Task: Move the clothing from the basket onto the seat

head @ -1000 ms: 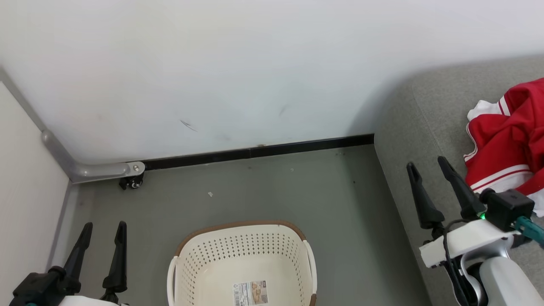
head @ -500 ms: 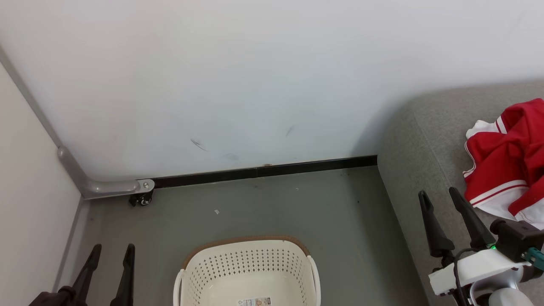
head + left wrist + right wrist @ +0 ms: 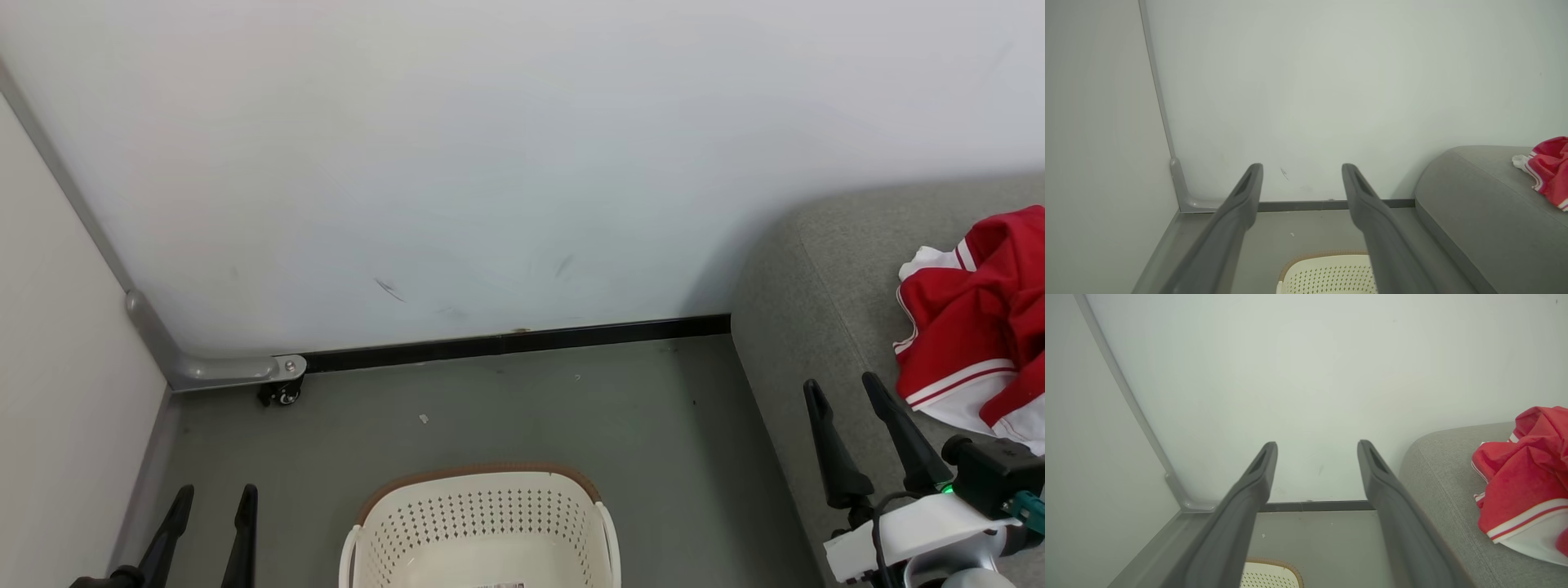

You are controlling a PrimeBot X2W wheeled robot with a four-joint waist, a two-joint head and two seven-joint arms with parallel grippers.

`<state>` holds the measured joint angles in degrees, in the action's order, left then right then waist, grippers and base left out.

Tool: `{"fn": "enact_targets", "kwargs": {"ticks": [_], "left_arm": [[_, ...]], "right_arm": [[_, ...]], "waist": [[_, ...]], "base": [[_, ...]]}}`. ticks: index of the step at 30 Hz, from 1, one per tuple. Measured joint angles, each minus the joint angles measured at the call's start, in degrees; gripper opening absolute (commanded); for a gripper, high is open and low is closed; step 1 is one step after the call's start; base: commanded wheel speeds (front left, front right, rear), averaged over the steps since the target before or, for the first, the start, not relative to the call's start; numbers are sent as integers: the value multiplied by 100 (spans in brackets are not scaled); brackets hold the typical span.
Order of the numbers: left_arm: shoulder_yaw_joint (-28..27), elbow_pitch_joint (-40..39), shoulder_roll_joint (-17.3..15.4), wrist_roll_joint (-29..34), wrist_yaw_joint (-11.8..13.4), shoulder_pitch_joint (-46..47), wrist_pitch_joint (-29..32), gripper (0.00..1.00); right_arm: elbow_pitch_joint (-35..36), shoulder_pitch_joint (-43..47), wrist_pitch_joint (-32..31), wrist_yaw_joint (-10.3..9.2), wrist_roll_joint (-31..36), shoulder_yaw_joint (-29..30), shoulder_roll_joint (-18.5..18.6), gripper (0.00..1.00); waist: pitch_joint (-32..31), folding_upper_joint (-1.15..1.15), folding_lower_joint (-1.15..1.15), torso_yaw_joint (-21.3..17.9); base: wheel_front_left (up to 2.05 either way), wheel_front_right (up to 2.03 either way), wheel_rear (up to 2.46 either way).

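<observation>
Your left gripper and right gripper flank the basket, both spread and empty, clothing on seat to its right, and head view adds caster behind it.

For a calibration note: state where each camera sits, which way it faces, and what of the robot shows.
Head view: on the head, looking forward and down at floor, basket and seat; left end effector lower left, right end effector lower right, both open.
Left wrist view: on the left wrist, facing the wall along its own spread fingers.
Right wrist view: on the right wrist, facing that wall along its own spread fingers.
Shared: both wrist views catch the basket rim, the seat and the red clothing on it.
</observation>
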<state>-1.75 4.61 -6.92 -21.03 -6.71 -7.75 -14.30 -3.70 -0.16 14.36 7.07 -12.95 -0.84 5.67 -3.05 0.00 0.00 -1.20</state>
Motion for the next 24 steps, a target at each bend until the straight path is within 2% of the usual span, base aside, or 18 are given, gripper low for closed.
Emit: {"fn": "enact_targets", "kwargs": {"ticks": [19, 20, 24], "left_arm": [[-85, -58, 66, 59, -9, -7, 0, 100], [-87, -59, 67, 69, -9, -7, 0, 0], [-29, 205, 230, 45, -4, -62, 11, 0]], "right_arm": [[80, 136, 0, 0, 11, -41, -15, 100], [82, 136, 0, 0, 11, -40, -18, 0], [-164, 260, -21, -2, 5, -58, -109, 0]], "waist": [[-42, 0, 0, -11], [-44, 0, 0, -12], [-44, 0, 0, -12]], "base": [[0, 0, 0], [0, 0, 0], [0, 0, 0]]}}
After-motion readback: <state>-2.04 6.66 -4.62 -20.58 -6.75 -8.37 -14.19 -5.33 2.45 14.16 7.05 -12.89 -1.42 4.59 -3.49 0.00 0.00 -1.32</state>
